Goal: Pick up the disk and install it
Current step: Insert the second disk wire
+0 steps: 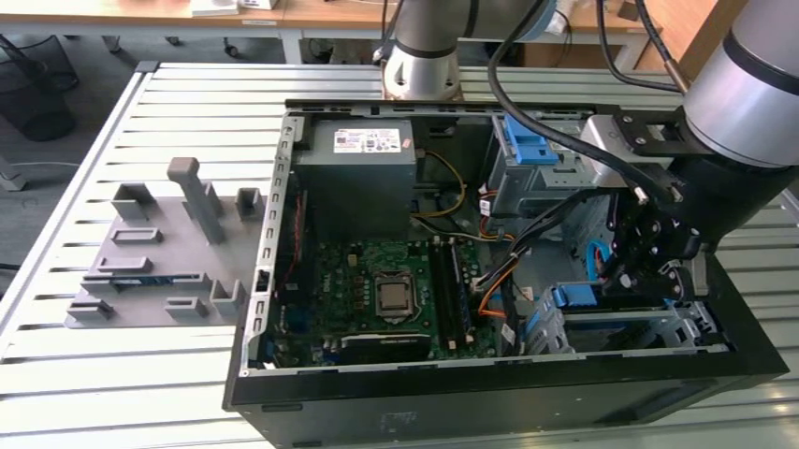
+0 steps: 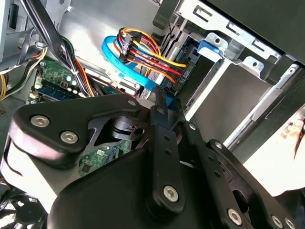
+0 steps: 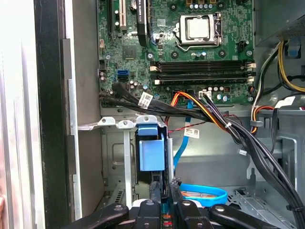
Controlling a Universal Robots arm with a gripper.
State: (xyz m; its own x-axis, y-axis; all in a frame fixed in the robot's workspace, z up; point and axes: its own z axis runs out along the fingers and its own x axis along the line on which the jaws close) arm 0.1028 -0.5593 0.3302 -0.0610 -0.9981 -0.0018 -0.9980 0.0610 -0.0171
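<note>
Disk's blue bracket [image 3: 151, 151] in its bay, exterior view's arm [image 1: 749, 103] above.

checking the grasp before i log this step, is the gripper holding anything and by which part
It cannot be told for sure. The gripper has its fingertips close together at the blue plastic edge of the disk standing in its bay, apparently pinching that edge; the contact itself is hidden.
</note>
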